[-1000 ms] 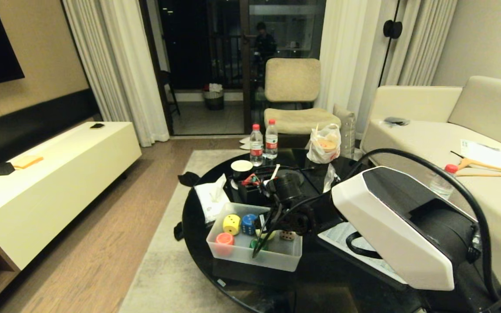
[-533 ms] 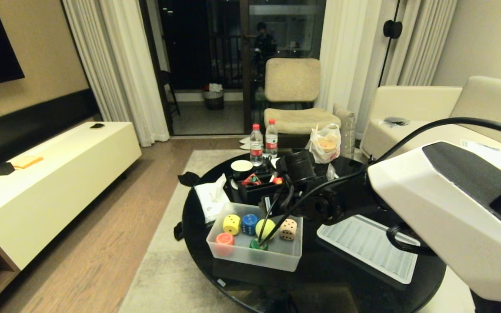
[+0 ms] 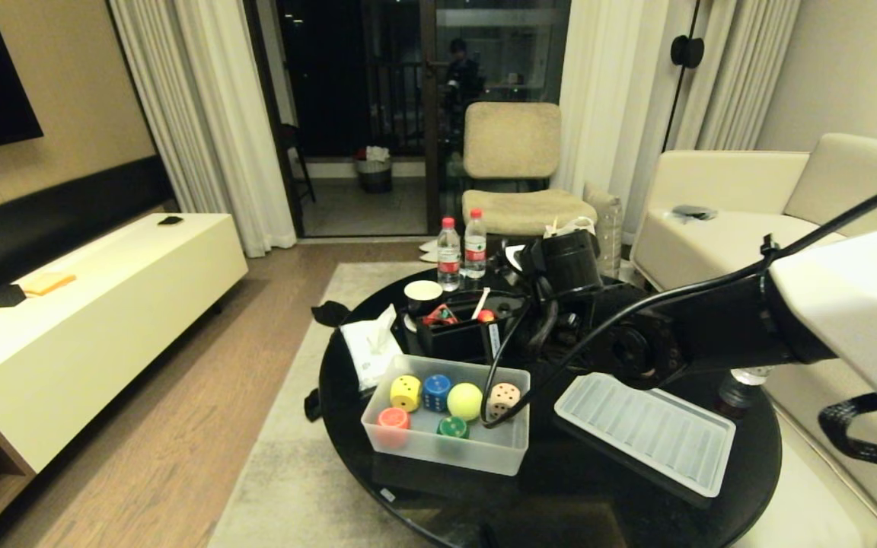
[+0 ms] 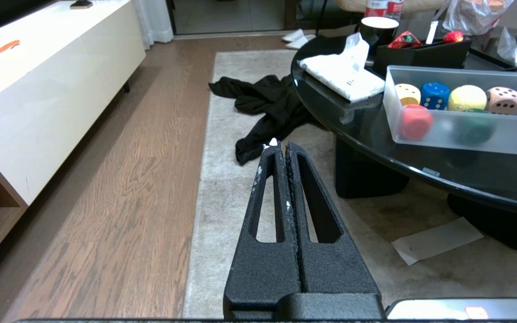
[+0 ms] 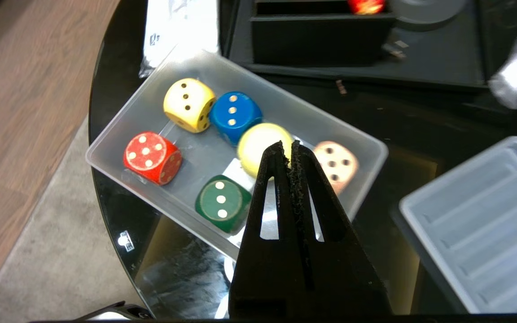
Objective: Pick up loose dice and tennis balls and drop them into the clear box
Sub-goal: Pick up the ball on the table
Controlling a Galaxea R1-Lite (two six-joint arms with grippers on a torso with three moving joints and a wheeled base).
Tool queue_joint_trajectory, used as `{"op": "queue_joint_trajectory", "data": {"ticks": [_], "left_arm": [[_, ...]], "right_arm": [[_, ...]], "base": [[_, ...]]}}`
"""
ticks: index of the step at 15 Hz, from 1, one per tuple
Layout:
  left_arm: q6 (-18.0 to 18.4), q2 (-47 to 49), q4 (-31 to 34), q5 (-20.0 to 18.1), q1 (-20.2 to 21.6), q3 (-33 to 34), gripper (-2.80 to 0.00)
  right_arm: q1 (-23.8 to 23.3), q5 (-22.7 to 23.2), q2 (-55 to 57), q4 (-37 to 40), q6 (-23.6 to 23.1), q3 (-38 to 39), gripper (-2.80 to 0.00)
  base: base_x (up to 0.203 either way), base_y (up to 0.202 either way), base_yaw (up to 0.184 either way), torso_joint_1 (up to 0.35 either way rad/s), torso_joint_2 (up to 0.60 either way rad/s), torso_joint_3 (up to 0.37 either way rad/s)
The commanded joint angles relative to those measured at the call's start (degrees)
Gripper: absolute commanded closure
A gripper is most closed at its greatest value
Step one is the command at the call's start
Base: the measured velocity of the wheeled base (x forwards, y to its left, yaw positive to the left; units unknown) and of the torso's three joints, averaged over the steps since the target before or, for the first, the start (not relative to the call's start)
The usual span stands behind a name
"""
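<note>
Two water bottles [image 3: 461, 253] stand behind a black organiser tray [image 3: 454, 332] (tissue pack [image 3: 368, 346] beside it).

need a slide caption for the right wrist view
Shut right gripper above clear plastic box holding five coloured dice and a yellow-green tennis ball.

Clear box [image 5: 119, 134]: translucent, smooth plastic. Beside it, lid [image 3: 648, 434]: ribbed plastic. Dice [image 5: 151, 157] inside the box: painted, matt. Tennis ball [image 5: 260, 141] inside: fuzzy. Table [image 3: 560, 502] beneath the box: glossy black. Right gripper [image 5: 287, 150]: rough matt black.
</note>
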Motion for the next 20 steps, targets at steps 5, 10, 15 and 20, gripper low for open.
{"op": "queue_joint_trajectory", "data": {"ticks": [5, 10, 15, 20], "left_arm": [[0.0, 0.1, 0.0, 0.0, 0.0, 0.0, 0.0], [0.0, 0.1, 0.0, 0.0, 0.0, 0.0, 0.0], [0.0, 0.1, 0.0, 0.0, 0.0, 0.0, 0.0], [0.0, 0.1, 0.0, 0.0, 0.0, 0.0, 0.0]], "right_arm": [[-7.6, 0.4, -13.4, 0.0, -0.1, 7.2, 0.0], [-12.8, 0.4, -30.7, 0.1, -0.2, 20.0, 0.0], [-14.4, -8.1, -52.3, 0.3, -1.3, 40.4, 0.0], [-14.7, -24.9, -62.9, 3.1, -2.4, 52.2, 0.0]], "base": [[0.0, 0.0, 0.0, 0.0, 0.0, 0.0], [0.0, 0.0, 0.0, 0.0, 0.0, 0.0], [0.0, 0.0, 0.0, 0.0, 0.0, 0.0], [0.0, 0.0, 0.0, 0.0, 0.0, 0.0]]}}
